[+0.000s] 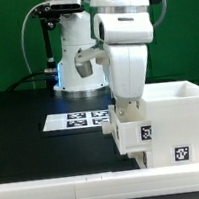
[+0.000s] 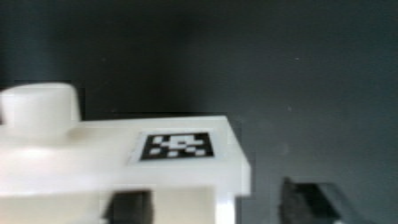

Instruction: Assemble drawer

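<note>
The white box housing [image 1: 184, 107] stands at the exterior view's right, with a tag on its front. A smaller white tray [image 1: 143, 137] with a tag sits against the housing's left side. My gripper [image 1: 126, 122] hangs right over this tray. In the wrist view the tray [image 2: 107, 160] shows a round knob [image 2: 39, 105] and a square tag [image 2: 178, 146]. My gripper [image 2: 222, 202] is open. One finger [image 2: 128, 205] is over the tray's open inside and the other finger [image 2: 317, 200] is over the black table beyond the tray's edge, apart from it. A second tray is in view just below the first.
The marker board [image 1: 80, 118] lies flat on the black table [image 1: 32, 136], left of the tray. A long white bar [image 1: 57, 183] runs along the front edge. The robot's base [image 1: 78, 60] stands behind the marker board.
</note>
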You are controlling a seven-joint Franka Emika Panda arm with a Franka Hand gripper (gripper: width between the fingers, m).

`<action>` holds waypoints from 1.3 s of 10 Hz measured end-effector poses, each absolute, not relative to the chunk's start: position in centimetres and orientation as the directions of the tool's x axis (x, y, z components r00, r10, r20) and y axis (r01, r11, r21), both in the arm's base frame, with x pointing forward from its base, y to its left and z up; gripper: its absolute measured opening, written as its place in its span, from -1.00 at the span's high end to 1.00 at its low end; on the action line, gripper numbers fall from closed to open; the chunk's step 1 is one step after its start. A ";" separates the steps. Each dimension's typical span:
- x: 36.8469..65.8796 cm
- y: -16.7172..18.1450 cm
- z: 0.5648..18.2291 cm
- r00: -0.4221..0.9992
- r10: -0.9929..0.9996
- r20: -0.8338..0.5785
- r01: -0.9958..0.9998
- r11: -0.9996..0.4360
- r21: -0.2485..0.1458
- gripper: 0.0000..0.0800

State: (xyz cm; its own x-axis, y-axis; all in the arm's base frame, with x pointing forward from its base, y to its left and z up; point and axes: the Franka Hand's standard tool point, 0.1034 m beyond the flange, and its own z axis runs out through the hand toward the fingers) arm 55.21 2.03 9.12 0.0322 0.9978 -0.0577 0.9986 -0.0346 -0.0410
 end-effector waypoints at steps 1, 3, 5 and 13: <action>55.5 2.0 10.2 0.042 0.997 -0.062 0.998 -0.045 -0.045 -0.09; 56.5 0.9 11.3 0.058 0.996 -0.069 0.997 -0.060 -0.038 -0.58; 57.1 -1.6 10.1 0.056 0.996 -0.071 0.997 -0.060 -0.051 -0.62; 55.4 -1.1 6.6 0.129 0.990 -0.062 0.988 -0.134 -0.080 -0.62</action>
